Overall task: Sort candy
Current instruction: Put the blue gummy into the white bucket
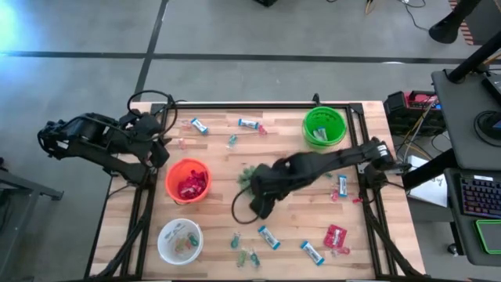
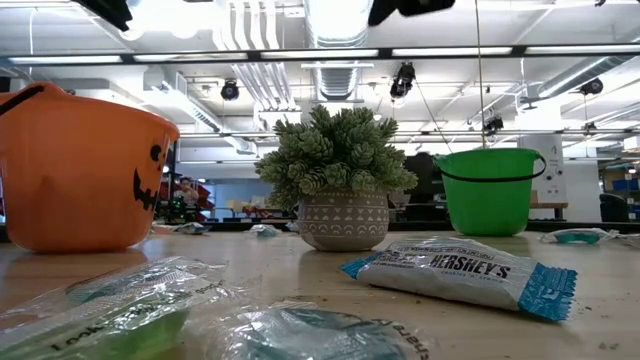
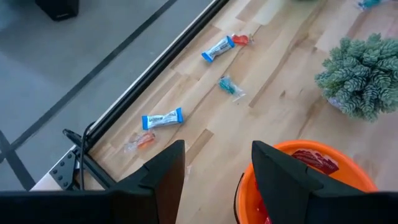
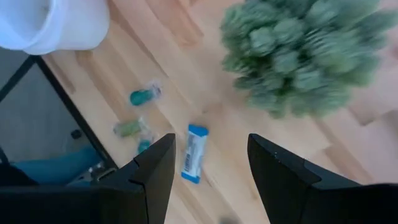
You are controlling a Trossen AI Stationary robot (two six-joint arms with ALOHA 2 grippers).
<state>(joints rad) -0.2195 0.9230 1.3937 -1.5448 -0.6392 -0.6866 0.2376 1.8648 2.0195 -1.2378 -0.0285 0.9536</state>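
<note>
Nearest the front edge of the wooden surface (image 1: 219, 223) lie loose sweets: a white bowl (image 1: 179, 240) at the left front corner with a few pieces inside, small teal candies (image 1: 244, 252) beside it, two blue-and-white bars (image 1: 268, 236) toward the middle, and a red packet (image 1: 335, 235) farther right. In the low view a Hershey's bar (image 2: 462, 274) lies close to the camera, with clear-wrapped green candies (image 2: 120, 305) closer still. Above that front strip, the right gripper (image 1: 262, 205) hangs over the middle of the surface, its fingers (image 4: 155, 168) spread apart and empty; in its wrist view one blue bar (image 4: 195, 153) sits on the wood between them, with teal pieces (image 4: 142, 96) just beside it and the potted plant (image 4: 298, 53) beyond. The plant (image 1: 252, 177) stands at mid-surface, partly under the right arm. Left of it is the orange bowl (image 1: 188, 180), holding red packets. The left gripper (image 1: 159, 153) hovers at that bowl's far left rim, near the surface's left edge, its fingers (image 3: 163, 171) parted with nothing held; its wrist view shows the orange bowl (image 3: 314, 168) just below. Toward the back, more blue bars (image 1: 198, 125) and small pieces lie scattered along the far edge, and the green bowl (image 1: 324, 127) stands at the back right with a wrapper inside.
</note>
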